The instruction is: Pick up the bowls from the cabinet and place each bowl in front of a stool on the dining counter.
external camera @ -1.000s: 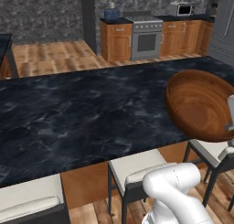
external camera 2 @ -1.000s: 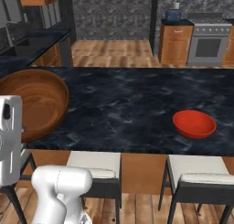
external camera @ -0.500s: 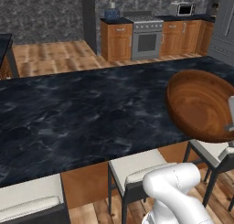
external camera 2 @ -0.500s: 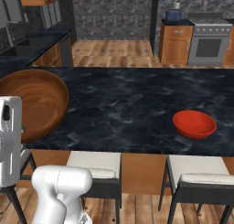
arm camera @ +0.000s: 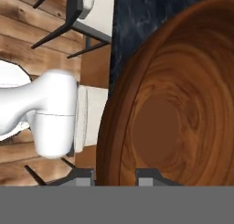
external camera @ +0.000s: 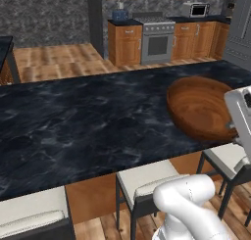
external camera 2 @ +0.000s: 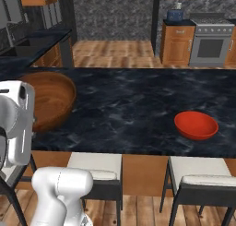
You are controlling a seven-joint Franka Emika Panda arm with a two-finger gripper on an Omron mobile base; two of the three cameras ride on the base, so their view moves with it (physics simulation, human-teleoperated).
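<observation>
Two bowls (external camera 2: 196, 125), apparently empty.

Was a home kitchen, rendered — steel range (external camera: 158, 38) set between orange-brown base cabinets (external camera: 124, 43), microwave (external camera: 198, 9) on the back counter, plank wood floor (external camera: 59, 58). Long black marble dining counter (external camera: 88, 121) with cushioned stools (external camera 2: 94, 167) tucked under — red bowl on top.

The wooden bowl (external camera: 203, 109) shows dark brown, swirling grain with a smooth satin sheen. The red bowl (external camera 2: 196, 125) looks matte. The dining counter (external camera: 83, 131) is polished black marble, grey-veined, on an orange-brown wood base.
</observation>
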